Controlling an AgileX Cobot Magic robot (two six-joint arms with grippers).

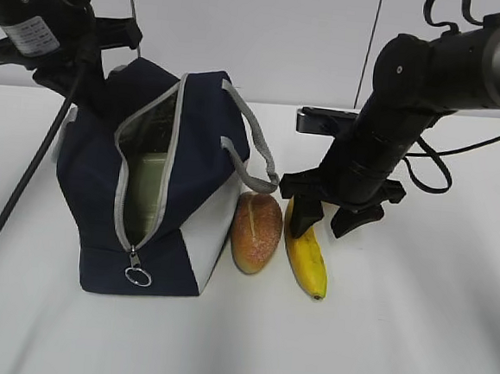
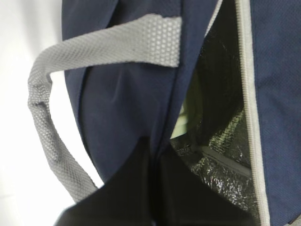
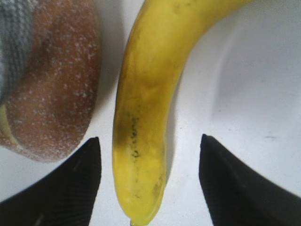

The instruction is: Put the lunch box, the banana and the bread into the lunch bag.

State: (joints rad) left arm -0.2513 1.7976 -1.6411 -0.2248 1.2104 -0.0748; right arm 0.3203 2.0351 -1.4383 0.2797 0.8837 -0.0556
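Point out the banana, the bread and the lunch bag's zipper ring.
banana (image 1: 307, 259): exterior view, middle of its yellow body.
bread (image 1: 256, 231): exterior view, centre of the speckled crust.
zipper ring (image 1: 138, 276): exterior view, the metal ring pull at the lunch bag's front end.

The lunch bag (image 1: 146, 187) mouth gapes, but the lunch box (image 1: 150, 188) fills its depth and a grey strap (image 1: 257, 149) droops onto the bread (image 1: 256, 232). Bread and banana (image 1: 307, 259) lie just beside each other; bare table (image 1: 428, 340) stays free toward the right edge.

Bread (image 1: 256, 232) between lunch bag (image 1: 86, 174) and banana (image 1: 307, 259)
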